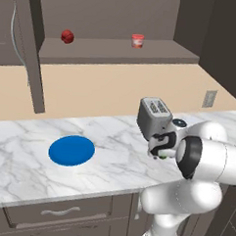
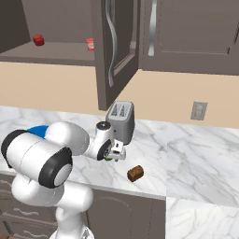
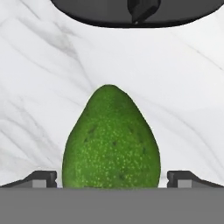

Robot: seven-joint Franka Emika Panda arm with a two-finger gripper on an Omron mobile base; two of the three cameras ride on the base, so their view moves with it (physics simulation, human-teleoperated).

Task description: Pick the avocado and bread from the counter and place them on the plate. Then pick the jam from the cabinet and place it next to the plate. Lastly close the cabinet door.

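The dark green avocado (image 3: 111, 144) lies on the white marble counter (image 1: 24, 169), right between my open gripper's (image 3: 111, 178) two fingertips (image 3: 41, 178). From the base, the gripper (image 1: 160, 150) hangs low over the counter just in front of the toaster, a sliver of green under it. The brown bread (image 2: 135, 173) sits near the counter's front edge, to the right of the gripper (image 2: 114, 153). The blue plate (image 1: 71, 150) lies well to the left. The red jam (image 1: 137, 40) stands on the shelf of the open cabinet (image 1: 113, 51). The cabinet door (image 2: 114, 51) stands swung out.
A silver toaster (image 1: 153, 117) stands just behind the gripper, and its dark underside shows at the top of the hand view. A darker red ball (image 1: 67, 36) sits left on the shelf. A wall outlet (image 2: 199, 110) is at the right. Drawers run under the counter.
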